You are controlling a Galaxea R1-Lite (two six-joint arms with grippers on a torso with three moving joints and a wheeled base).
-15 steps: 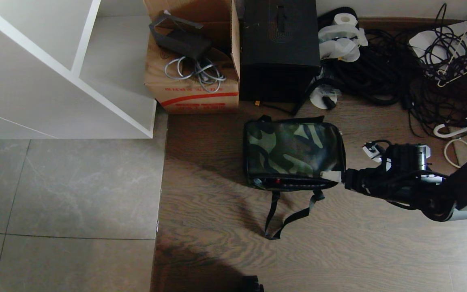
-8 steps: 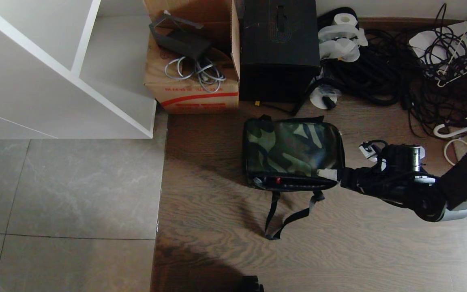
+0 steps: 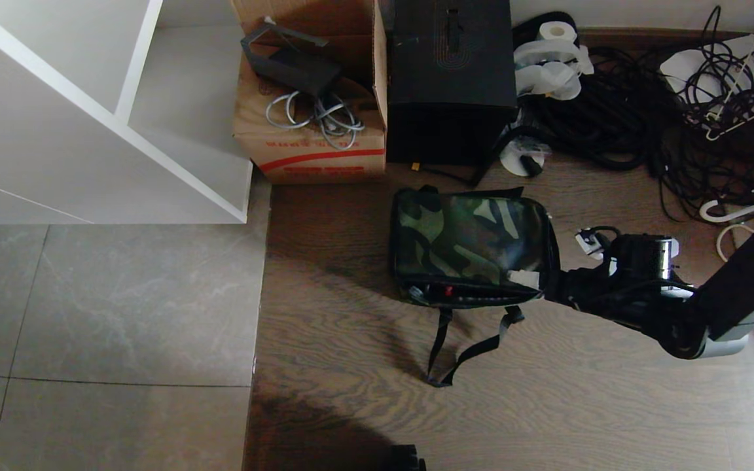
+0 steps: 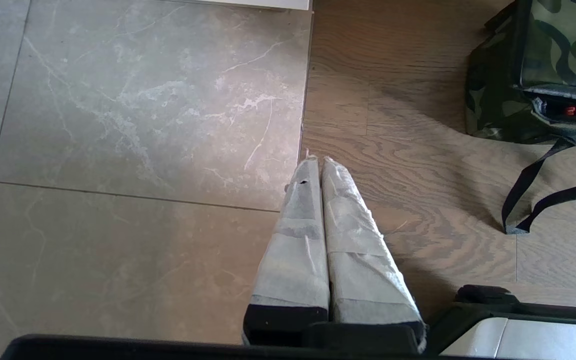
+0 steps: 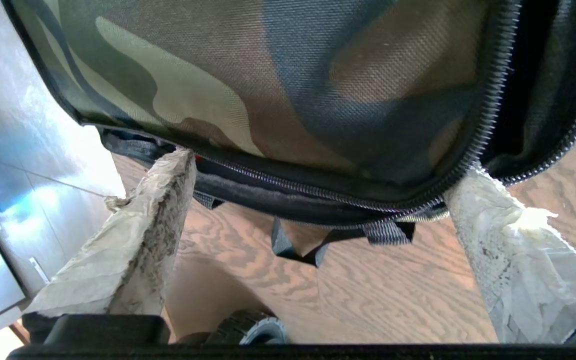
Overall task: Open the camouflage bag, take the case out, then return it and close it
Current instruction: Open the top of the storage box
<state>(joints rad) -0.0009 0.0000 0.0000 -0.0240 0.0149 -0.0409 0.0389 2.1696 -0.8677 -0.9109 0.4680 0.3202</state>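
so far the soft green-and-black camouflage bag is partly unzipped; right gripper spread wide, empty, at its zipper corner; case unseen.

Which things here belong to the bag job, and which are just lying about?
Job: camouflage bag with zipper partly open; right gripper open at its corner.
Lying about: cardboard box, tall black box, cable pile, white shelf; left gripper parked.

Case unseen inside camouflage bag (small red thing barely peeking); right arm cropped.
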